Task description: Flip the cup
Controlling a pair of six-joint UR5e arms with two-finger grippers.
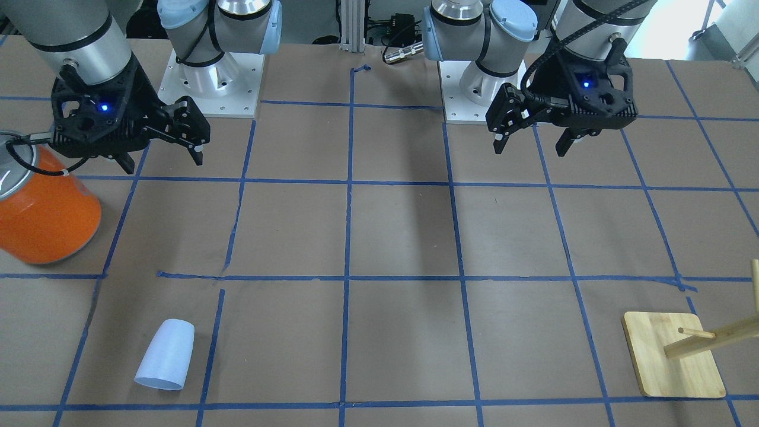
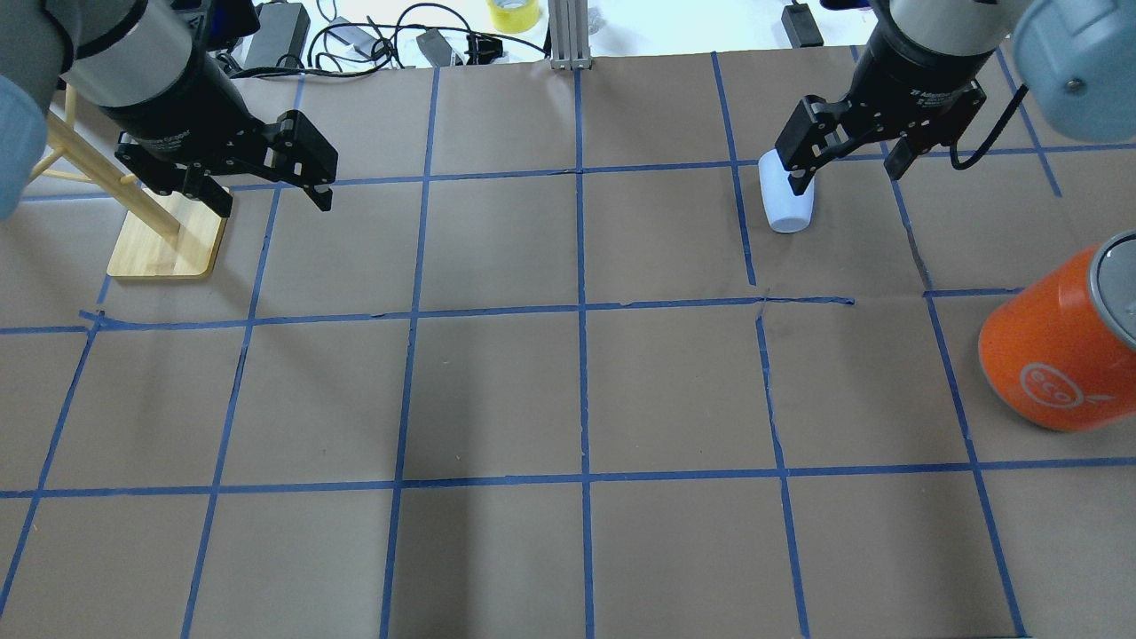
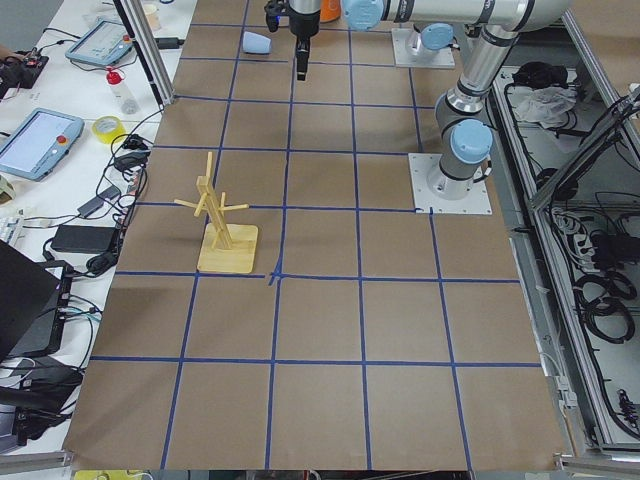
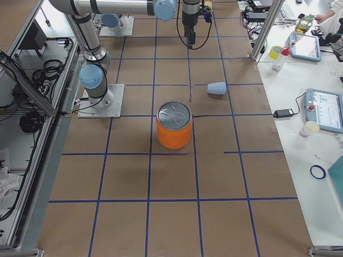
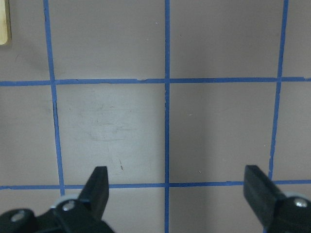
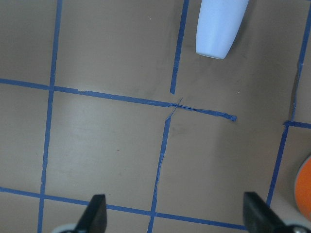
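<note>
**Cup on its side, both hands wide and empty**

Farthest to the left of the orange can (image 2: pixel 1056 355), at the opposite end of the worktop (image 2: pixel 497 390), is the wooden stand (image 2: pixel 169 248) with its slanted pegs. The left hand (image 2: pixel 271 202) hangs in the air high above the worktop, well away from the stand toward the robot and the can's side. Its fingers are spread wide, and its wrist view shows only brown paper and blue tape (image 5: pixel 166 121) between them.

Nearer the can, but still well apart from it, the cup (image 2: pixel 785 206) lies on its side on the worktop. It is farther from the robot than the can is. Its narrower end points back toward the robot and its wider end points away.

The right hand (image 2: pixel 848 173) hovers above the worktop, also spread wide and holding nothing. In its wrist view the cup (image 6: pixel 218 26) lies well ahead of the fingertips (image 6: pixel 97 213), touching neither, and a sliver of the can shows at the right edge. The can itself stands upright with its silver top facing up.
</note>
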